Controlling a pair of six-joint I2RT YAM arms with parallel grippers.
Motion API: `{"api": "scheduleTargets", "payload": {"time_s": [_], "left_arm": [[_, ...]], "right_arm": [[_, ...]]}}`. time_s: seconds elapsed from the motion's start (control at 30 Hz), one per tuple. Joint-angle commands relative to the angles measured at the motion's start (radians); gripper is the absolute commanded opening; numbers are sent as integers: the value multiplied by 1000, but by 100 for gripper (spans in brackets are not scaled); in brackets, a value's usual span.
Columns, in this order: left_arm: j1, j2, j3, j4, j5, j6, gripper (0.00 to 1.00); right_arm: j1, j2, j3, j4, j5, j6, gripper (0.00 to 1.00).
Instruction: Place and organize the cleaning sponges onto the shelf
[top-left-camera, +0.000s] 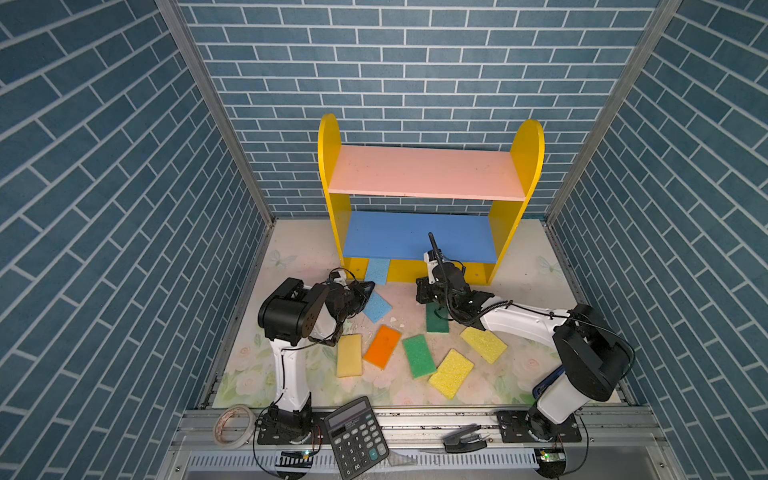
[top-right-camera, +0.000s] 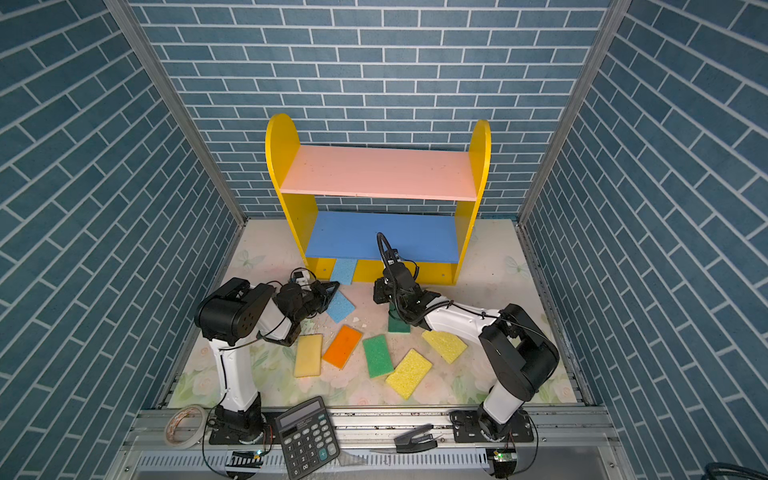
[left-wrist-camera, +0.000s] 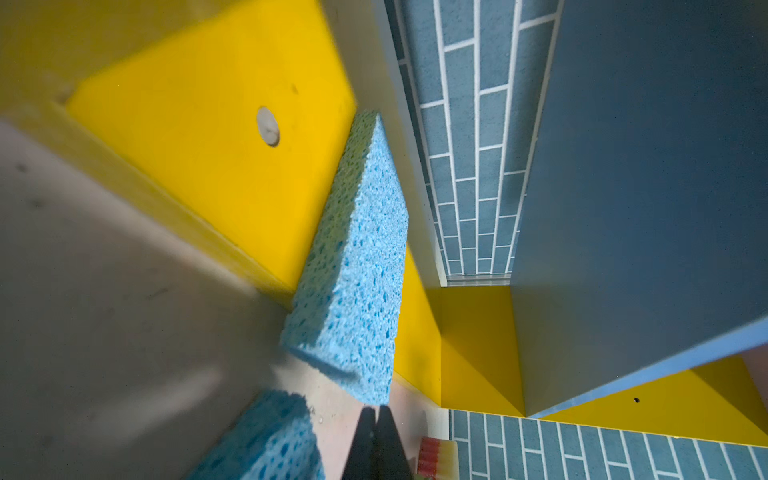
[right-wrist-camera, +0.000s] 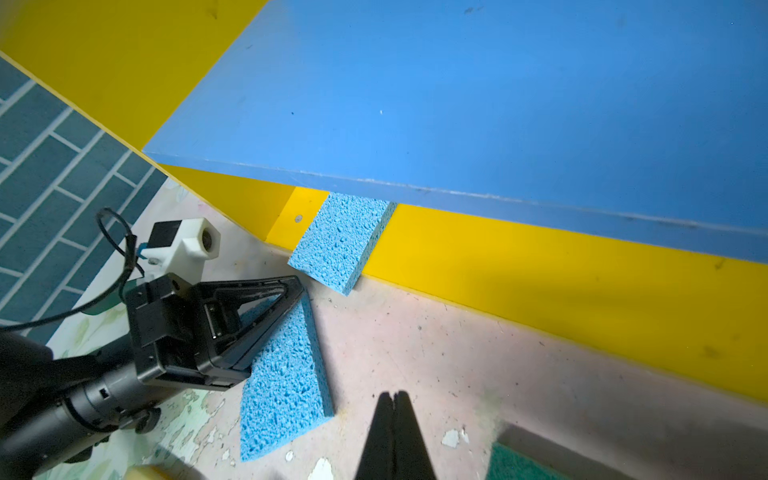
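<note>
You're low at the shelf (right-wrist-camera: 457, 104) front.
One blue sponge (right-wrist-camera: 343, 241) leans against its yellow base (right-wrist-camera: 540, 282); a second blue sponge (right-wrist-camera: 286, 386) lies flat, partly hidden by the closed left gripper (right-wrist-camera: 297, 286); your right gripper (right-wrist-camera: 394, 395) is closed.

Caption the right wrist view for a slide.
Shut left hand over a flat blue sponge; a second blue sponge leans against the shelf.

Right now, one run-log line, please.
left gripper: shut, empty | right gripper: shut, empty | leaning blue sponge: against shelf base | pink board, blue board: bare
</note>
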Motion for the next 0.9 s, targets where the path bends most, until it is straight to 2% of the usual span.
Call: {"api": "scheduleTargets", "payload": {"time_s": [0.0,0.2,0.33,0.5,0.67,0.77,0.87], "left_arm": [[-11,-58,14,-162,-8,39,0],[-27,-320,19,-688,-128,233,0],[-30,-485,-20,-908,-185,321,0],[-28,-621,-92,-1042,-212,366,0],[-23,-763,-78,-1206,-271,417,1],[-2,-784,-76,-1221,-264,422,18],[8,-761,-72,-1196,-249,418,25]], "right_arm": [[-2,-19,-29,-29,20,23,0],[-2,-17,-29,-20,18,25,0],[-3,-13,-29,-16,16,22,0],[-3,-11,-29,-7,-4,21,0],[0,16,15,-54,-59,-20,0],[9,55,60,-97,-109,-58,0],[33,119,136,-176,-143,-122,13]]}}
